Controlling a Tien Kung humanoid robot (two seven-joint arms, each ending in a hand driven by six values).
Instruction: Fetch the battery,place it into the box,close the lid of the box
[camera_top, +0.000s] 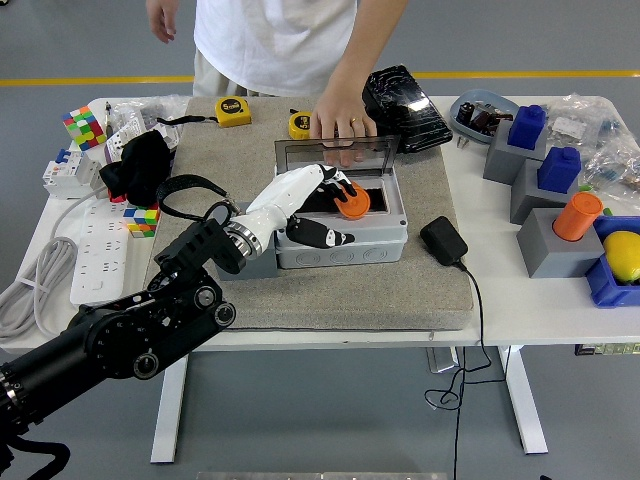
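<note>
An orange cylindrical battery (352, 202) stands in the opening of the grey box (345, 245), which sits on a grey mat. My left hand (328, 208), white with dark fingertips, reaches in from the lower left and is partly open, fingertips touching the battery and thumb apart from it. The box's clear lid (340, 155) stands raised at the back edge. A person's hand (342, 118) rests on the mat just behind the lid, seen partly through it. My right arm is out of view.
Two yellow tape measures (233, 110) and a black case (405, 95) lie behind the box. A black power adapter (443, 241) sits to its right. Grey blocks (550, 245) with blue and orange pieces stand far right. A power strip (95, 255) lies left.
</note>
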